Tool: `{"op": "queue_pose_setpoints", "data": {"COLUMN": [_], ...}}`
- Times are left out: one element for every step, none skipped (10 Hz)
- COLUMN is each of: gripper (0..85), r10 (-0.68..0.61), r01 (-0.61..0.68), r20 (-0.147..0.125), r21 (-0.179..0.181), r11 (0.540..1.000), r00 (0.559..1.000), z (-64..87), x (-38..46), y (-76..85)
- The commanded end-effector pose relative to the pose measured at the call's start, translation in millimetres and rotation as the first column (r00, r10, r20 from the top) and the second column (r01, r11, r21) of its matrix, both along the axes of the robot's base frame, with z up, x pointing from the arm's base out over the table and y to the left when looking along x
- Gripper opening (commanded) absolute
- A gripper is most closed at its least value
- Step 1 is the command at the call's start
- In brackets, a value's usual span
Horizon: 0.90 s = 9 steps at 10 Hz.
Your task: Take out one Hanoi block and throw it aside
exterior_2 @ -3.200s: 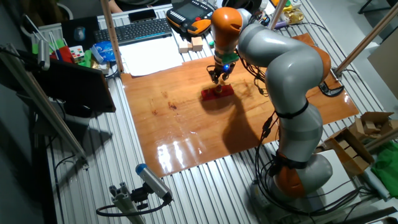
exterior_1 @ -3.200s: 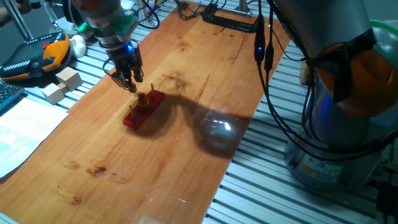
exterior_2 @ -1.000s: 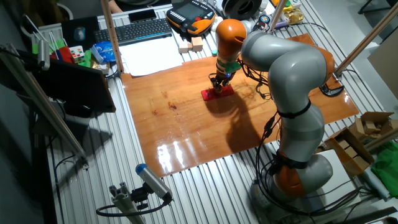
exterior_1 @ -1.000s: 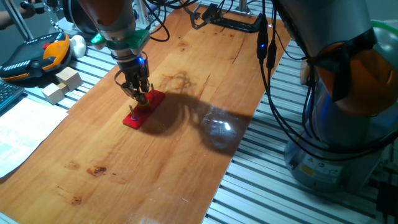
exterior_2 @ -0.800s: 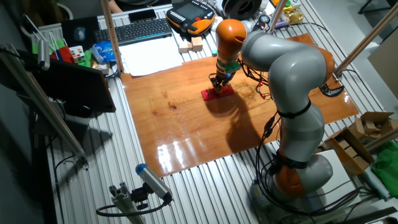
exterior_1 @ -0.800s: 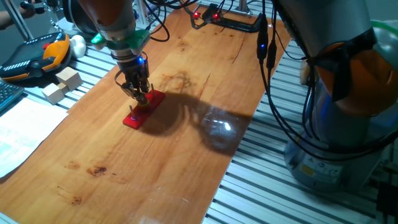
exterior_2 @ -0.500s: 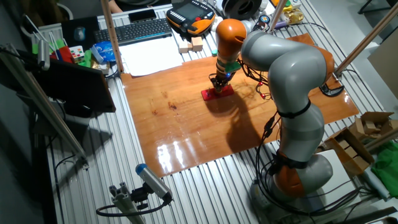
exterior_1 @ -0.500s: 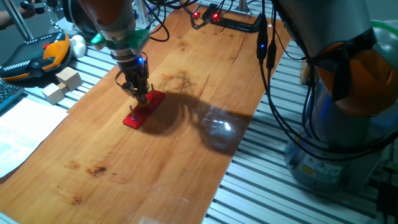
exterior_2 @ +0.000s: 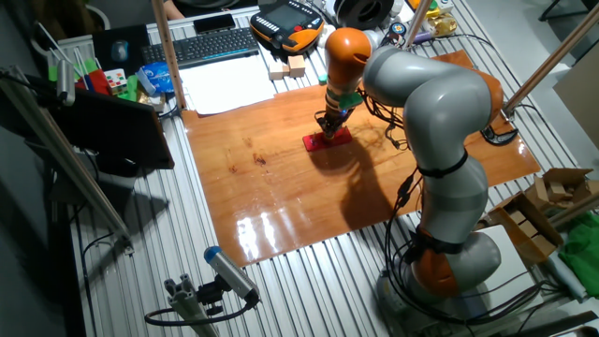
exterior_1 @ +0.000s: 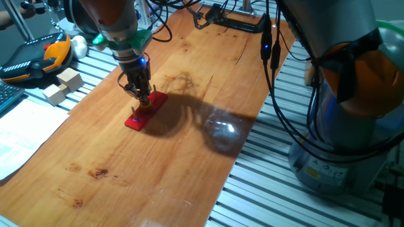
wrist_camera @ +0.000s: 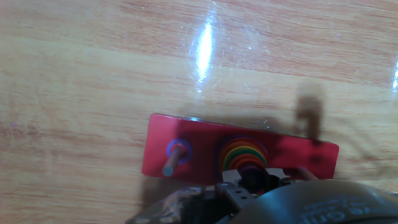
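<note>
My arm reaches down over the wooden tabletop (exterior_1: 189,126), wrist pointing almost straight down, and my pincer (exterior_1: 142,98) sits low on the red Hanoi base (exterior_1: 144,111), right at the stack of rings. From the other fixed view my pincer (exterior_2: 327,127) is likewise down on the red Hanoi base (exterior_2: 328,139), near the middle of the board. My fingers are pressed on a ring.

In the hand view the red Hanoi base (wrist_camera: 193,140) lies across the frame. At its left end one peg (wrist_camera: 172,160) carries a single small purple ring (wrist_camera: 178,148). To its right the stack of coloured rings (wrist_camera: 241,151) sits on the middle peg, its lower edge hidden behind my dark pincer body (wrist_camera: 261,186). The right end of the base lies in shadow, and the peg there is hard to make out.

Beyond the board, one fixed view shows an orange teach pendant (exterior_1: 38,53) at far left and pale wooden blocks (exterior_1: 63,85) just off the board's edge on the slatted aluminium table (exterior_1: 265,183). The other fixed view shows a keyboard (exterior_2: 213,42) and white paper sheets (exterior_2: 225,86) behind the board.
</note>
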State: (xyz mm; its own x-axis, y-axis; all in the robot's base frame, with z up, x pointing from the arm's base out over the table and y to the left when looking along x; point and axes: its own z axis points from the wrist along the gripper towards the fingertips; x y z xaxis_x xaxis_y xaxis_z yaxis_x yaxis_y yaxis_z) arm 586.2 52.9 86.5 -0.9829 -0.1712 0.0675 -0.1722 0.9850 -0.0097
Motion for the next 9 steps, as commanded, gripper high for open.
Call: {"op": "queue_pose_setpoints", "data": {"gripper": [19.0,19.7,20.7,20.0,18.7,15.7,14.3,13.3,12.3], "r10": [0.005,0.006,0.006,0.006,0.008,0.011,0.014,0.017,0.021], "r01": [-0.005,-0.006,-0.006,-0.006,-0.008,-0.011,-0.014,-0.017,-0.021], "r20": [-0.005,-0.008,-0.005,-0.004,-0.007,-0.015,-0.019,-0.021,-0.026], "r21": [0.003,0.003,0.0,0.0,0.0,0.0,-0.001,-0.002,-0.003], "r11": [1.0,1.0,1.0,1.0,1.0,1.0,1.0,1.0,1.0], "r00": [1.0,1.0,1.0,1.0,1.0,1.0,1.0,1.0,0.999], "z": [0.6,2.0,3.0,3.2,4.5,7.2,10.2,13.0,16.5], "x": [0.2,0.3,0.2,0.3,0.5,1.0,1.7,2.4,3.6], "y": [-0.4,-0.6,-0.5,-0.4,-0.8,-1.7,-3.1,-4.7,-6.7]}}
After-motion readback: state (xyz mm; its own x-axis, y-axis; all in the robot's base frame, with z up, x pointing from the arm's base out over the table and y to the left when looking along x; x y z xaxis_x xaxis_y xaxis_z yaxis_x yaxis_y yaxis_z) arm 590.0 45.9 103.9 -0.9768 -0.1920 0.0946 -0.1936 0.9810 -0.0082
